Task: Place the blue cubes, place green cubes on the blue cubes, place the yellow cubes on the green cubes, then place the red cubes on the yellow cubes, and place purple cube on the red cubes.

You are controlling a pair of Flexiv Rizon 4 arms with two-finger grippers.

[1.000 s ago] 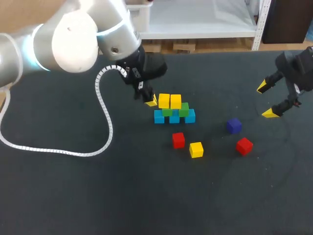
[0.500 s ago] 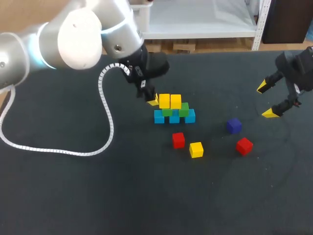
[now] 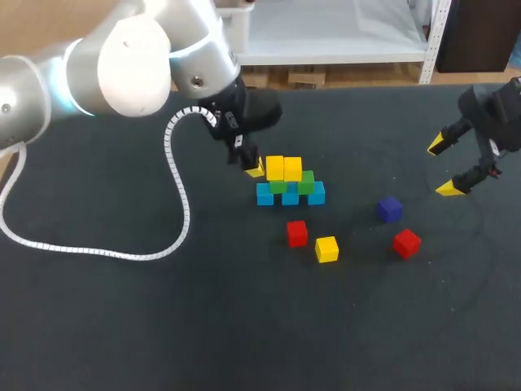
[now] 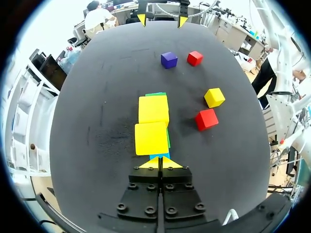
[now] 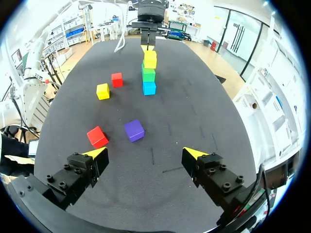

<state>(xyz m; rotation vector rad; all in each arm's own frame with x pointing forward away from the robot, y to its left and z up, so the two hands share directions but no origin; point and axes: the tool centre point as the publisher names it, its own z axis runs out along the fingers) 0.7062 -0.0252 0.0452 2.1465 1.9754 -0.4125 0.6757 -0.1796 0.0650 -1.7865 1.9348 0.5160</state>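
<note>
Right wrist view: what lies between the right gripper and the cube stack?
Only the purple cube, just off the line from right gripper to stack; otherwise bare table. The right wrist view shows it.

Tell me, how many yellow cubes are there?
3. The left stacked yellow cube and the right stacked yellow cube sit on the green cubes; the loose yellow cube lies beside a red cube. None seems hidden.

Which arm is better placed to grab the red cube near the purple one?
Right, probably: the right pincer, open, hangs nearest that red cube; the left pincer is shut beside the stack.
</note>
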